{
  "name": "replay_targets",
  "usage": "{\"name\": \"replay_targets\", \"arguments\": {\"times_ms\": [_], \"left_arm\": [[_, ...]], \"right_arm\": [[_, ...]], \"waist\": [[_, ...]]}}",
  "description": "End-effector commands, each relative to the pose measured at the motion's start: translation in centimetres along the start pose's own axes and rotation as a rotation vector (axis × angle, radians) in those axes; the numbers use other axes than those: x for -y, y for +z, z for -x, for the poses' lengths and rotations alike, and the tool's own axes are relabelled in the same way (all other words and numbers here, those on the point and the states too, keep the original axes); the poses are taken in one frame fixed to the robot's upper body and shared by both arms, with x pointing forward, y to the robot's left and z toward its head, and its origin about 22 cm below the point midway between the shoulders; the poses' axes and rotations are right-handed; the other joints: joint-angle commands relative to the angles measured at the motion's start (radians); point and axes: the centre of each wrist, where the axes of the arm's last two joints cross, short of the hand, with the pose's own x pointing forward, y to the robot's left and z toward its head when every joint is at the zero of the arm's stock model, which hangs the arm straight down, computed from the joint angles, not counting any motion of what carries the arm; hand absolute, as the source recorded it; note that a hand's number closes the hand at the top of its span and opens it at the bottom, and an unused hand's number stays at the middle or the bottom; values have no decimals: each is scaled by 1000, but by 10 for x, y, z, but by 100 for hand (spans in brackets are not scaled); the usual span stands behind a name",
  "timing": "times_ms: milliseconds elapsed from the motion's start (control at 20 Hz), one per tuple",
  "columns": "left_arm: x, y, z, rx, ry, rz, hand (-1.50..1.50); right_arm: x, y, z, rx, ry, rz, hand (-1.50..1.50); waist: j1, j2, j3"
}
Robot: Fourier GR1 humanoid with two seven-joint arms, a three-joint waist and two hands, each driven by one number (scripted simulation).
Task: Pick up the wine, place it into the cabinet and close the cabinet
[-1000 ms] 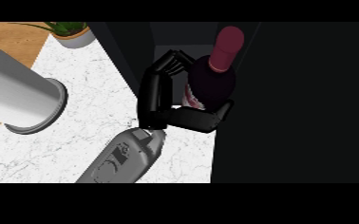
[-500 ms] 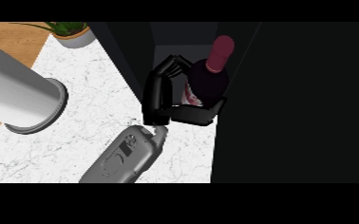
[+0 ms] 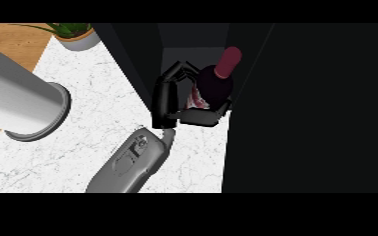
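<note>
Carrying the wine bottle into the cabinet, so working through the placing step. Gripping it with the one hand in view, at the end of a grey forearm coming up from the lower edge; judging from the picture alone, not telling whether left or right. Curling fingers round the far side of the bottle's dark body and bracing the thumb under its near side, with the red-capped neck pointing up and deeper into the dark opening. Sitting just inside the cabinet mouth, tilted, and not showing clearly whether touching a shelf.

Calling next, probably, for easing the bottle further in, setting it upright on the cabinet floor, opening the fingers, backing out, then swinging the door shut. Risking a knock against the dark side panel just beside the neck.

Showing a white marbled worktop left of the cabinet, a grey metal cylinder at the left edge, a potted plant at the top left, wood surface beside it.
</note>
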Motion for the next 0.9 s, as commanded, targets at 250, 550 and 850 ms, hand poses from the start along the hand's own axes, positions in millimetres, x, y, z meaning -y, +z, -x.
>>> {"name": "replay_targets", "arguments": {"times_ms": [250, 550, 850], "left_arm": [[-26, -11, 32, 14, 15, -69, 150], [-16, -46, 17, -19, 2, -50, 150], [-27, -51, 34, -79, 34, -57, 150]], "right_arm": [[0, 6, -2, 58, -45, -21, -150], [-8, 4, -13, 45, -46, -28, -150], [-7, 6, -17, 42, -60, -31, -150]], "waist": [[1, 2, 0], [2, 1, 0], [-1, 2, 0]]}}
